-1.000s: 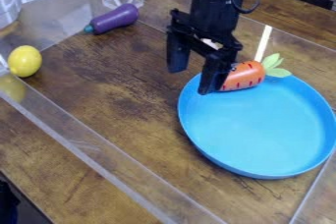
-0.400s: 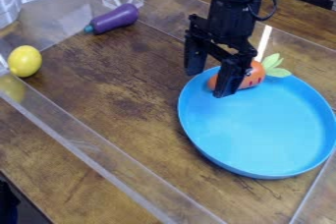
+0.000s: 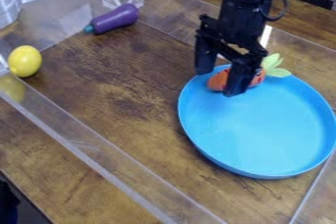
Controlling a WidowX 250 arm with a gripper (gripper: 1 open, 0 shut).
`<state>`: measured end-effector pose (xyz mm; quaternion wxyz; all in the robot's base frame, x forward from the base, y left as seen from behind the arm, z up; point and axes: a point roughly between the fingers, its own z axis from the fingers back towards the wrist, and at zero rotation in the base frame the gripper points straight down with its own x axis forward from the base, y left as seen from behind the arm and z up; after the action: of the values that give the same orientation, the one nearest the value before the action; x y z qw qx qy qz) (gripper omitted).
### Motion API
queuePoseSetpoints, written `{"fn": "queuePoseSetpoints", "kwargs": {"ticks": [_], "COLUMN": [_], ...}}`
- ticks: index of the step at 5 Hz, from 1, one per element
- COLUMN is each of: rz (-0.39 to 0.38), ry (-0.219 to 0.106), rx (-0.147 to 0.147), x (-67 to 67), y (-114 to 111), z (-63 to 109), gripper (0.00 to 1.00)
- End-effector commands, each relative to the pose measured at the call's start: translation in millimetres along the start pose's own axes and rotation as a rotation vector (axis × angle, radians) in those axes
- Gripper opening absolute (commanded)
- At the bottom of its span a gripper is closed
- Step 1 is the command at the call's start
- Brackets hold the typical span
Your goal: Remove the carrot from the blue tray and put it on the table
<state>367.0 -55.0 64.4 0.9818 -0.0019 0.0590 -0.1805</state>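
Observation:
The orange carrot with its green top lies at the far rim of the big round blue tray, which rests on the dark wooden table. My black gripper points straight down over the carrot, open, its two fingers standing either side of the orange body. The fingers hide most of the carrot; I cannot tell whether they touch it.
A purple eggplant lies at the back left. A yellow lemon sits at the left edge. Clear acrylic strips run along the table's front and left side.
The gripper has shifted right and a little lower, from just left of the carrot to straddling it. The carrot and tray have stayed put.

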Motion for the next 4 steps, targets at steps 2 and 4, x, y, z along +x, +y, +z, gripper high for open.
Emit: {"fn": "queuePoseSetpoints", "kwargs": {"ticks": [2, 4], "rz": [-0.055, -0.082], "ry": [-0.078, -0.08], "rx": [0.047, 0.07], "x": [21.1, 30.4], "y": [-4.6, -4.2], "z": [28.3, 30.3], "gripper": [1.0, 1.0]}}
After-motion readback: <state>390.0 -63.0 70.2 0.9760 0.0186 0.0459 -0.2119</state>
